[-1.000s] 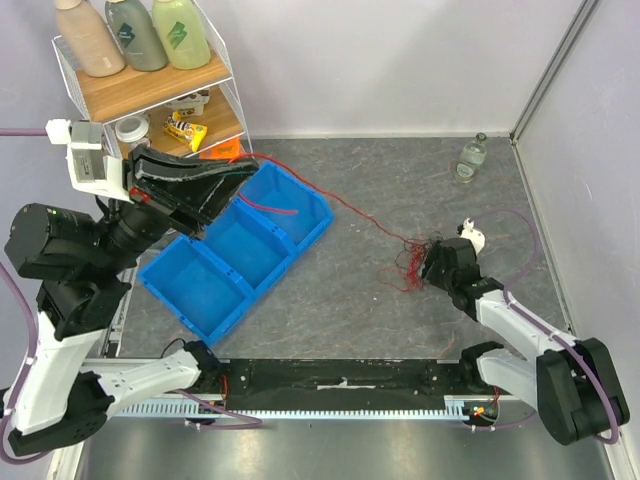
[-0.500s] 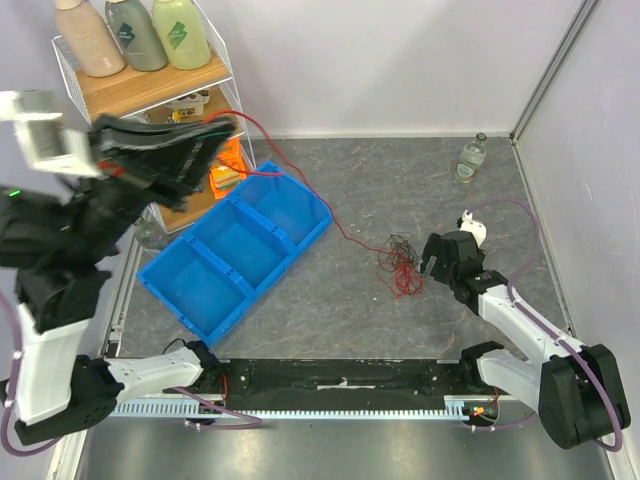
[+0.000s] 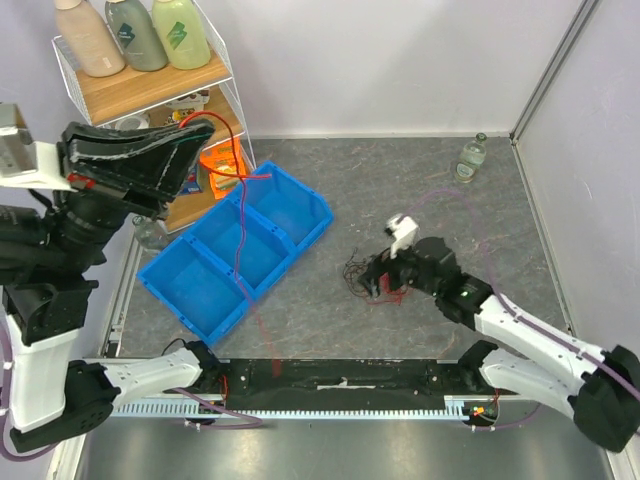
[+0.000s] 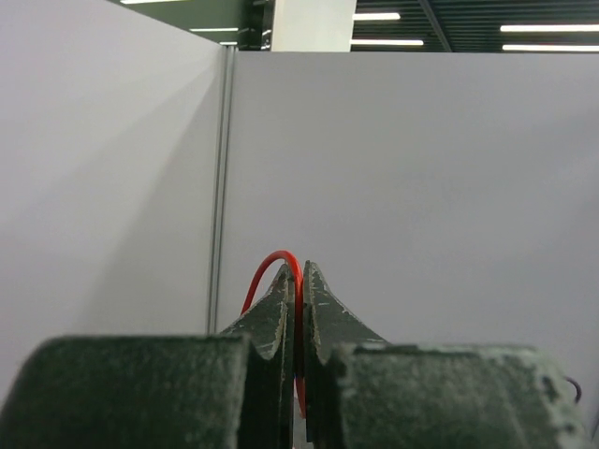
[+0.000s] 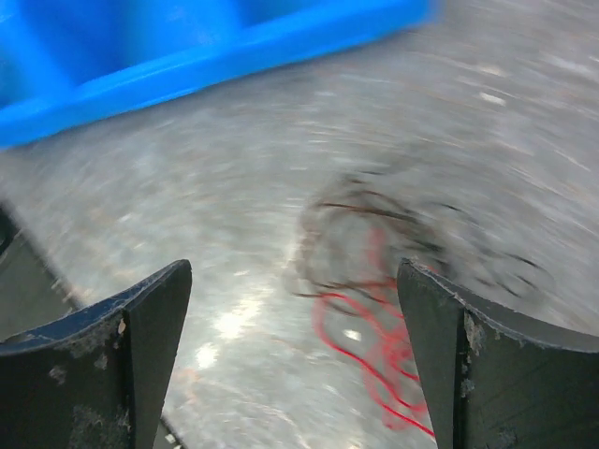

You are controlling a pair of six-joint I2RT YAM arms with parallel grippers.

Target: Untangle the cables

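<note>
Top external view shows the left gripper [image 3: 203, 128] lifted high beside the shelf [image 3: 150, 88], its fingers pressed together on a red cable [image 3: 240, 215]. The left wrist view agrees: the left gripper [image 4: 298, 281] has its two tips meeting, and the red cable [image 4: 271, 267] makes a small arch over them. From this grip the cable hangs down across the blue bin [image 3: 195, 288]. Lower it becomes faint and I cannot follow it to its end. I think the arm is held so high in order to draw this one wire out to its full length.

The other cables lie as a small bunch [image 3: 366, 280] of black and red loops on the table [image 3: 430, 180], to the right of the bin. The right gripper [image 3: 385, 276] is just beside it, low. In the blurred right wrist view the right gripper [image 5: 292, 271] has its fingers wide apart with nothing between them, and the bunch [image 5: 374, 271] lies in front. Probably it is on its way to catch the hanging red cable.
</note>
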